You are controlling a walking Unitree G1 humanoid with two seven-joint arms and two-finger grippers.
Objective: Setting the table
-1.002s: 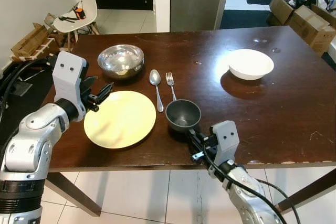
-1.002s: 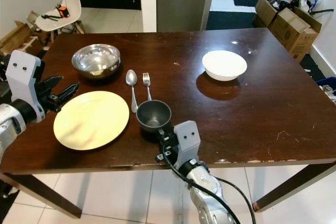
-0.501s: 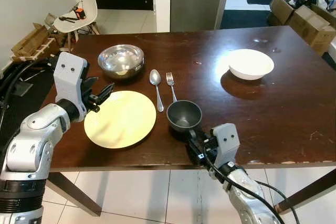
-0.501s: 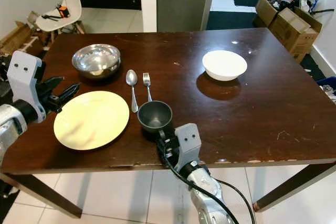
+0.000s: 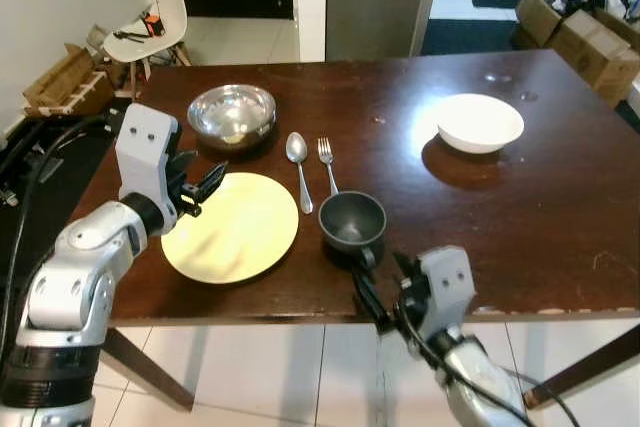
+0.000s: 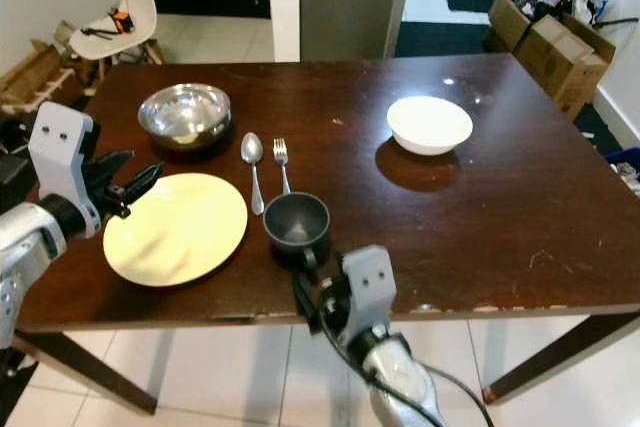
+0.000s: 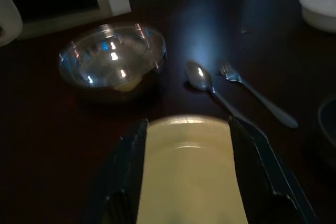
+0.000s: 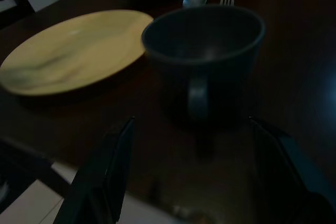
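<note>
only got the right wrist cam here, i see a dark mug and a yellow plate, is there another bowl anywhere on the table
Observer: Yes, a white bowl sits toward the far right of the table, well apart from the dark mug.
Operator: ok and where's the left gripper
Observer: The left gripper hovers open at the left edge of the yellow plate, holding nothing.
Operator: whats behind the plate, too dark for me
Observer: A steel bowl stands just beyond the plate, with a spoon and fork lying side by side to its right.
Operator: is my right gripper over the table
Observer: The right gripper is open at the near table edge, the mug's handle facing it.
</note>
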